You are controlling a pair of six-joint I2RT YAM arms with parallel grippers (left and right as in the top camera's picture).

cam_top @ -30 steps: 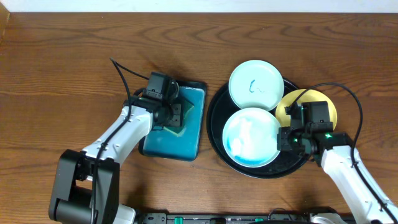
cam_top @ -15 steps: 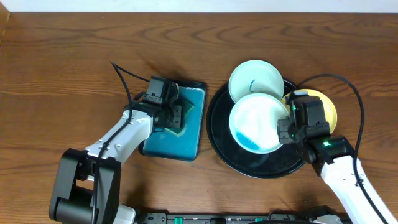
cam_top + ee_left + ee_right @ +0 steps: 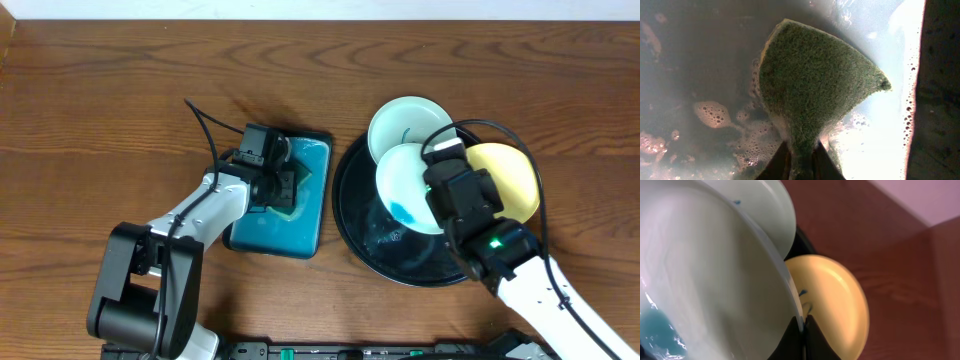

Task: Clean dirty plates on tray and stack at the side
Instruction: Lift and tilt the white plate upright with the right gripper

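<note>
My right gripper [image 3: 432, 190] is shut on the rim of a pale mint plate [image 3: 405, 185] and holds it tilted above the black tray [image 3: 360, 225]. Blue liquid pools at the plate's low side [image 3: 655, 330]. A second mint plate [image 3: 400, 122] with a dark squiggle lies at the tray's back. The yellow plate [image 3: 505, 178] lies at the tray's right and shows a dark mark [image 3: 802, 292]. My left gripper [image 3: 801, 160] is shut on a green sponge [image 3: 815, 85] inside the teal tray [image 3: 300, 220].
The teal tray holds soapy water with foam [image 3: 710, 112]. Black cables run from both arms [image 3: 200, 125]. Bare wood tabletop [image 3: 120, 70] lies to the left and behind.
My right gripper has lifted the mint plate off the tray and tilted it up, moving back. The blue liquid has run to its low edge. The left arm has barely moved.
</note>
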